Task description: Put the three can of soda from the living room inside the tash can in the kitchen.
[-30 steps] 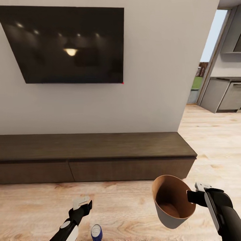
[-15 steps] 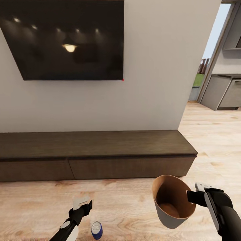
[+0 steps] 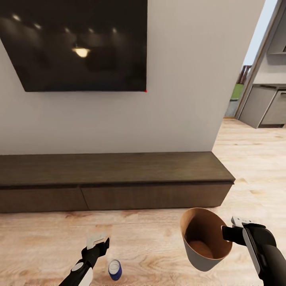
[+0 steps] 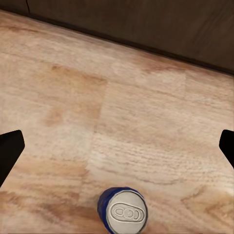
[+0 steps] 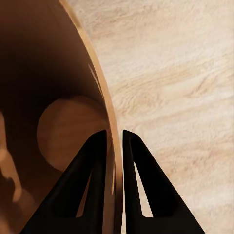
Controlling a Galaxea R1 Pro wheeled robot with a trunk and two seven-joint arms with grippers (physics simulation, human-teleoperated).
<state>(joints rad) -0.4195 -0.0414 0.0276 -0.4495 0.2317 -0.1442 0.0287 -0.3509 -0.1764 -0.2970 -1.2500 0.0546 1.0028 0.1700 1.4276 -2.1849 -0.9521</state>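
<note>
Floorboards (image 3: 159,238) of pale wood spread bare between the robot and the long dark cabinet (image 3: 115,178), which runs along the white wall (image 3: 182,99) under the black TV (image 3: 79,43). The cabinet's right end stops at about four o'clock, and past the wall's corner the floor opens toward the grey kitchen units (image 3: 264,109) at two o'clock.

The blue soda can (image 3: 114,269) stands upright on the floor at about seven o'clock, just beside the left pincer (image 3: 97,240) and apart from it. The trash can (image 3: 204,238) hangs off the floor at five o'clock, tilted with its mouth toward the cabinet, pale grey outside and brown within.

From the head the right pincer (image 3: 232,232) is at the bin's rim, though the fingers are hard to make out there. The right wrist view settles it: two black fingers (image 5: 87,180) pinch the thin brown wall (image 5: 105,107), one inside, one outside, with the round floor of the bin visible beyond. The left wrist view shows the can (image 4: 123,210) from above, grey metal top with its pull tab, blue sides, sitting on the boards below the gap between the two dark fingertips (image 4: 9,151), which stand wide and hold nothing. The cabinet's dark base (image 4: 146,24) lies beyond.
</note>
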